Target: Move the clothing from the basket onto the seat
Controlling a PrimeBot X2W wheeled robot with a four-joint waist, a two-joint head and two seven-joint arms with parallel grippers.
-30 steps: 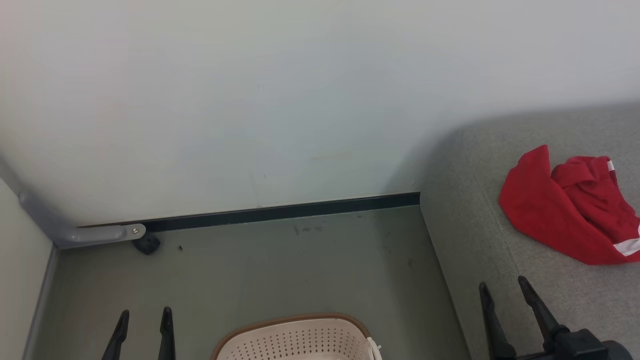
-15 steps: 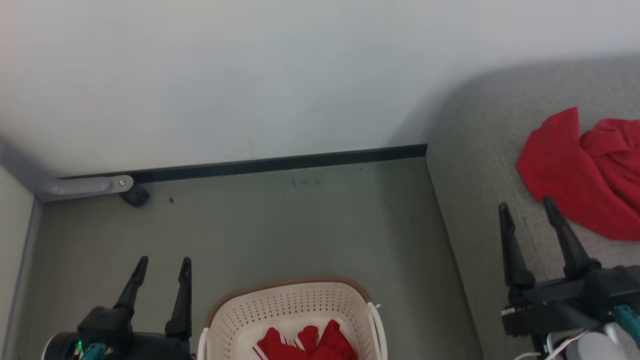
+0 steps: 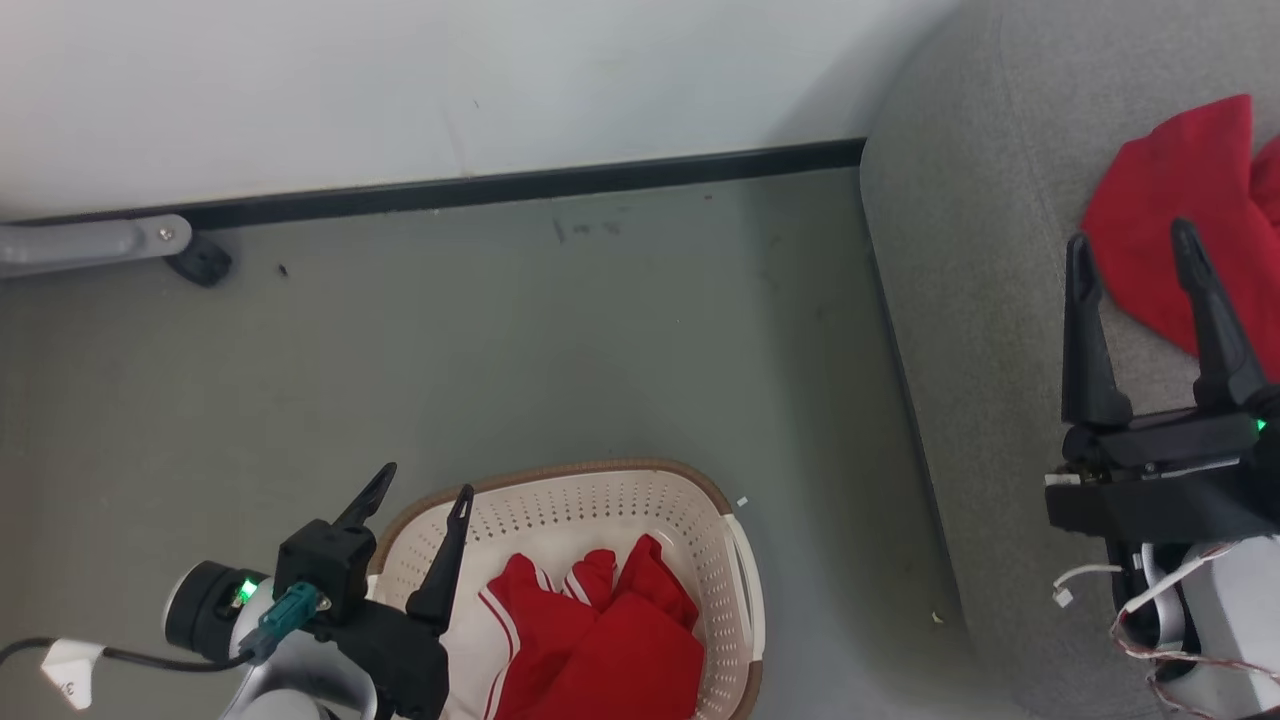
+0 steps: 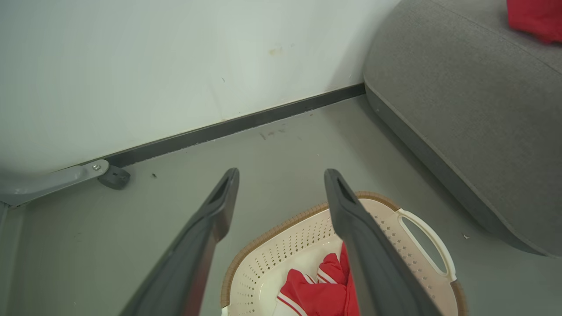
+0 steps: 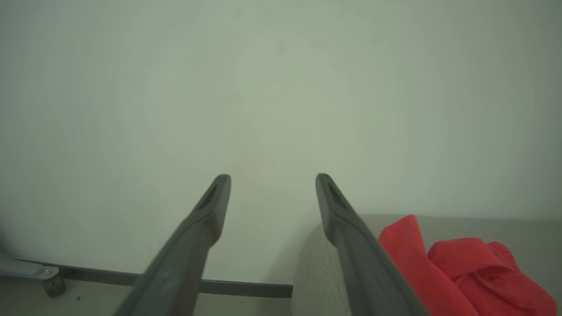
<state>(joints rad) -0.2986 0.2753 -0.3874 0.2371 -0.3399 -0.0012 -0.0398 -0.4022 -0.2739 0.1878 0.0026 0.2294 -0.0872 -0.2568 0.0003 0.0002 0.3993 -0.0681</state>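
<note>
Red clothing [image 3: 610, 650] in the basket [image 3: 600, 510], more on the seat [image 3: 960, 300]. Both the left gripper [image 3: 428, 478] and right gripper [image 3: 1130, 234] are spread wide, empty.

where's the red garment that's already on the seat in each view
Head view: the red garment lies at the upper right edge, on the seat.
Left wrist view: the red garment is in the top right corner.
Right wrist view: the red garment is at the lower right.
Shared landmark: the dark skirting strip that ends at the seat's corner.
</note>
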